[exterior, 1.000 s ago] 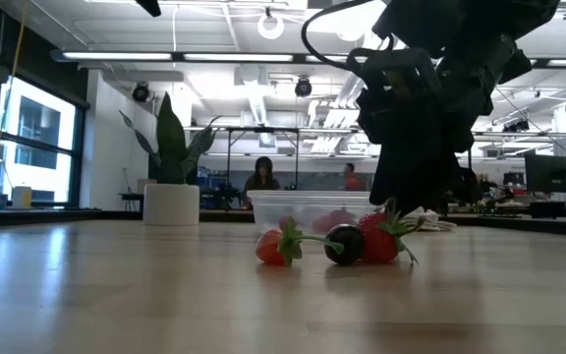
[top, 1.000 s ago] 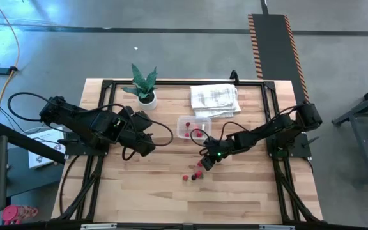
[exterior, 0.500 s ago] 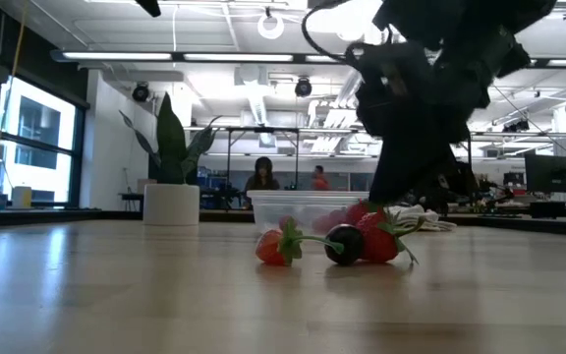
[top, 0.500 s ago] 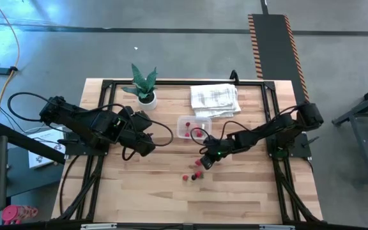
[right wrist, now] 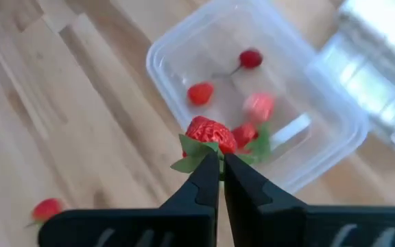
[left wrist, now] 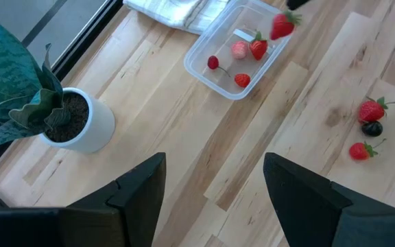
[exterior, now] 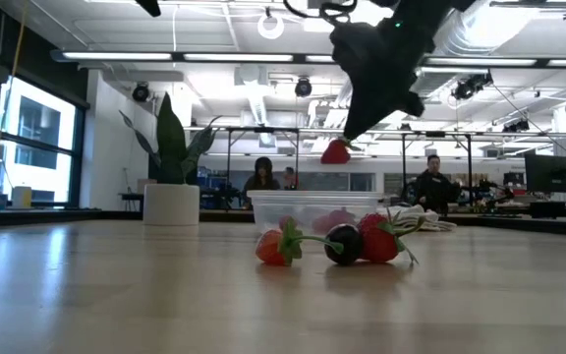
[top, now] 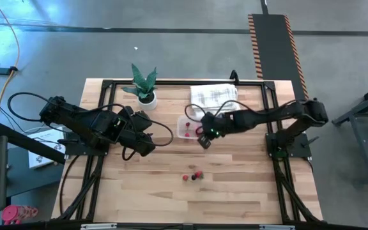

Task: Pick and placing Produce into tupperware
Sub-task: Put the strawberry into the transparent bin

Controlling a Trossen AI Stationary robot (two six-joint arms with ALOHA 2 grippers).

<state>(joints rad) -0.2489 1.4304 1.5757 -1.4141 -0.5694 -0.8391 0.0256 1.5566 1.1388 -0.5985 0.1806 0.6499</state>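
My right gripper (top: pixel 203 137) is shut on a red strawberry (right wrist: pixel 211 132) and hovers above the near side of the clear tupperware (top: pixel 185 120). The tupperware (right wrist: pixel 162 55) stands on its base on the table and holds several red and pink pieces. Two strawberries and a dark berry (top: pixel 193 176) lie loose on the wood nearer the front edge. They also show in the low view (exterior: pixel 344 244), in front of the tupperware (exterior: pixel 293 206). My left gripper (left wrist: pixel 214 192) waits open, at the table's left (top: pixel 147 144). My right gripper pinches the strawberry's green leafy top (right wrist: pixel 192 155) between its two fingertips. The fingers slant down from the table's right. The strawberry (exterior: pixel 335 151) hangs red end down below the fingertips, lifted clear above the tupperware.
A potted plant in a white pot (top: pixel 145 96) stands at the far left. A white folded towel (top: pixel 214 97) lies just behind the tupperware. Black frame rails (top: pixel 171 82) run along the table's edges. People (exterior: pixel 263 175) show in the room beyond.
My right gripper has taken hold of one strawberry from the loose group. It has lifted the strawberry clear of the table and carried it up and toward the far edge, to above the tupperware. The other loose pieces have stayed where they were.
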